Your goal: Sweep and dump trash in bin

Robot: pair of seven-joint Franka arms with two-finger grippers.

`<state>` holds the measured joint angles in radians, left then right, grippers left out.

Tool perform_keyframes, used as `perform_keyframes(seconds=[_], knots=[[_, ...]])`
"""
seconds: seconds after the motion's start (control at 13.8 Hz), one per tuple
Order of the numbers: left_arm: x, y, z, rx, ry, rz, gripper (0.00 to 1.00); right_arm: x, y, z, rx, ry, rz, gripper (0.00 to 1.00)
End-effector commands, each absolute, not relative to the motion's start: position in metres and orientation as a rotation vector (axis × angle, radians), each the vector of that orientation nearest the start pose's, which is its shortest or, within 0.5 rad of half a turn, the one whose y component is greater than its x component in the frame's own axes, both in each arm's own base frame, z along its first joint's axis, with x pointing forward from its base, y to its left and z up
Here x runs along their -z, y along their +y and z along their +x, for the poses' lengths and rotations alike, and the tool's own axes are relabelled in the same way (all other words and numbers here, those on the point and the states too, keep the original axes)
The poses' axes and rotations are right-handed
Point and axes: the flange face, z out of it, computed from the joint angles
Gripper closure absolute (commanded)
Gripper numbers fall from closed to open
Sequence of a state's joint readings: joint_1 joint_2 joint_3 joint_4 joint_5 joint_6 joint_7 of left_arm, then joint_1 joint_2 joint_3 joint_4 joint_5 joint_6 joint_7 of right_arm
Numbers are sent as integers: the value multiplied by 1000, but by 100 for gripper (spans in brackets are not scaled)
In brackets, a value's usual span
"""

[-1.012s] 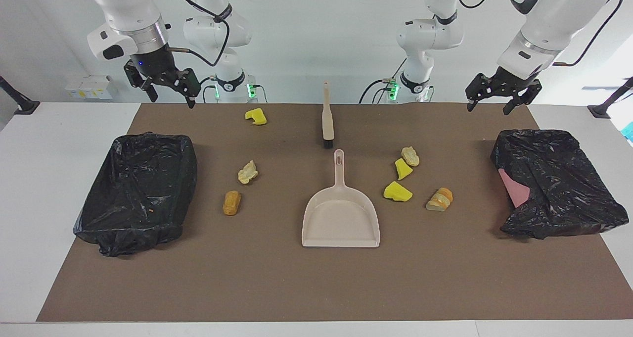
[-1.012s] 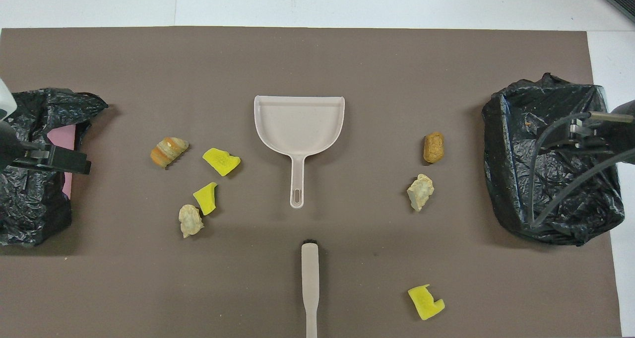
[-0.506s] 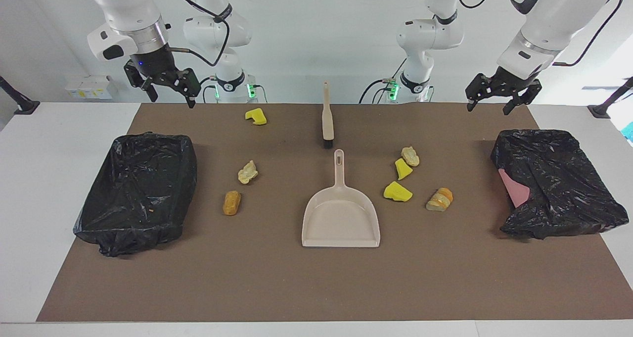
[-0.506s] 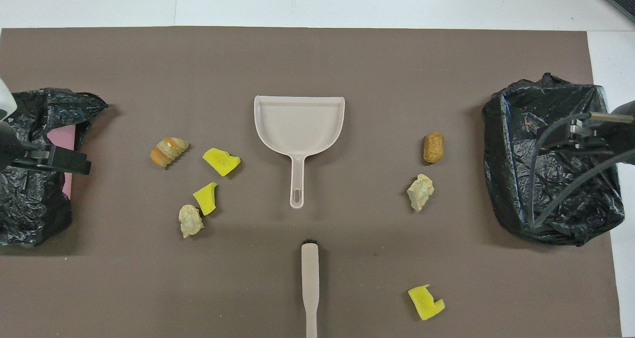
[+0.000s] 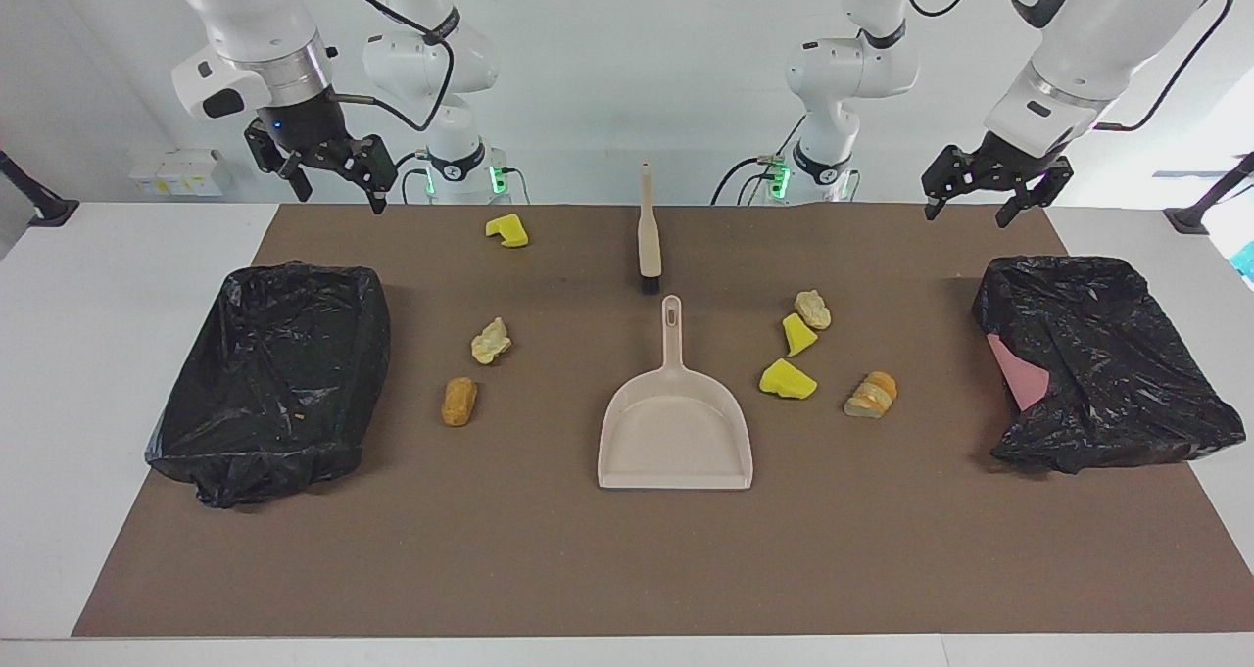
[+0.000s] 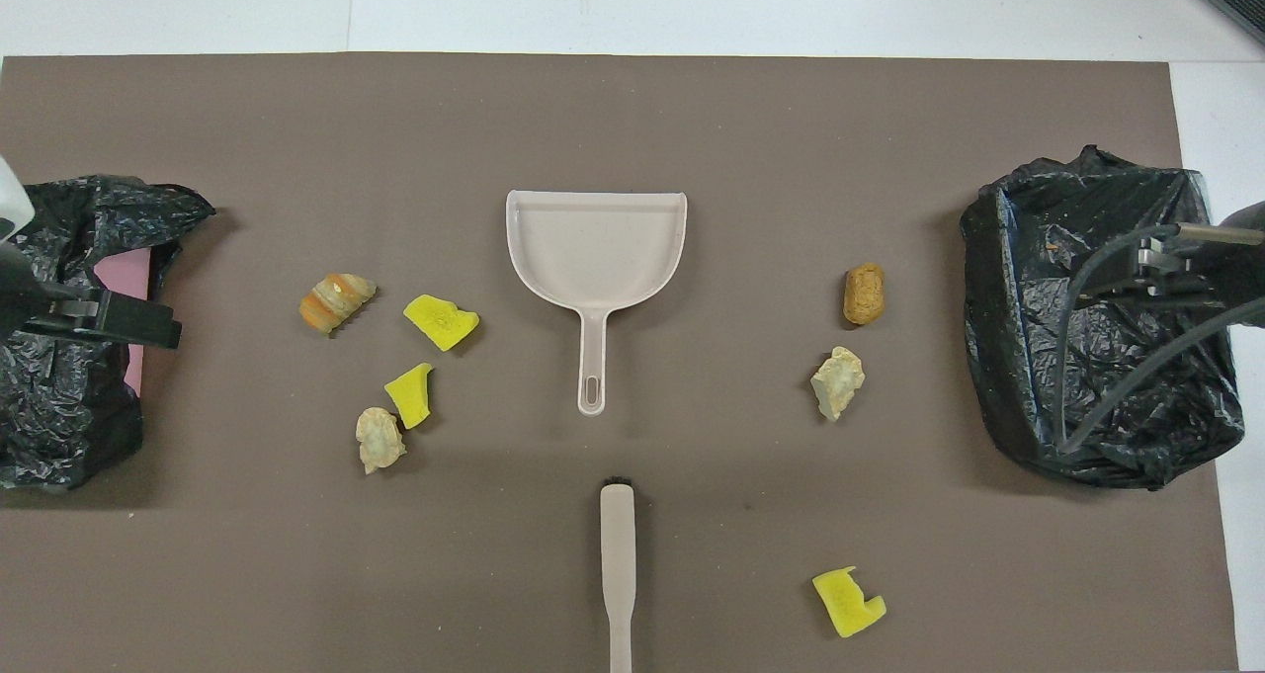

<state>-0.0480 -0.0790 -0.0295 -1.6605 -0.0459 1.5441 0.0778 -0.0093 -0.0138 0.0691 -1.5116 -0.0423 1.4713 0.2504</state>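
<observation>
Nothing on the worktop [image 5: 137,285] has shifted since the earlier frames; both arms wait raised, fingers spread wide and holding nothing. Landmark: the dustpan [image 5: 676,430]; the brush [image 5: 648,236] lies nearer the robots than its handle. Four trash scraps [image 5: 787,378] lie beside the dustpan toward the left gripper [image 5: 980,203]; three trash scraps [image 5: 490,340] toward the right gripper [image 5: 338,192].

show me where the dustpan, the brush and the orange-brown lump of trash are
dustpan [image 5: 676,432], facing view, on the bare floor of its pan.
brush [image 5: 648,239], facing view, on its beige handle just above the bristles.
orange-brown lump [image 6: 864,294], overhead view, on the middle of its top.
</observation>
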Motion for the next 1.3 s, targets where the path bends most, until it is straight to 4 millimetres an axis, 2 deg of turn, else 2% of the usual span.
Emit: perform_keyframes(seconds=[0.0, 0.43, 0.51, 0.65, 0.79, 0.87, 1.08, 1.23], knots=[[-622, -49, 514, -73, 276, -3172, 0, -655, 24, 537, -53, 268, -3157, 0], [-613, -56, 512, -103, 295, -3173, 0, -649, 20, 533, -60, 290, -3158, 0], [-610, -66, 511, -114, 316, -3171, 0, -650, 20, 532, -57, 288, -3160, 0], [-605, -73, 509, -122, 332, -3168, 0, -648, 19, 535, -20, 298, -3164, 0], [-602, -77, 507, -134, 346, -3166, 0, -643, 30, 542, 8, 277, -3174, 0], [-599, -77, 507, -144, 344, -3165, 0, -634, 39, 549, 23, 277, -3171, 0], [-578, -101, 498, -129, 410, -3160, 0, -596, 100, 574, 35, 297, -3159, 0], [-555, -134, 488, -115, 510, -3144, 0, -567, 149, 586, 51, 329, -3150, 0]])
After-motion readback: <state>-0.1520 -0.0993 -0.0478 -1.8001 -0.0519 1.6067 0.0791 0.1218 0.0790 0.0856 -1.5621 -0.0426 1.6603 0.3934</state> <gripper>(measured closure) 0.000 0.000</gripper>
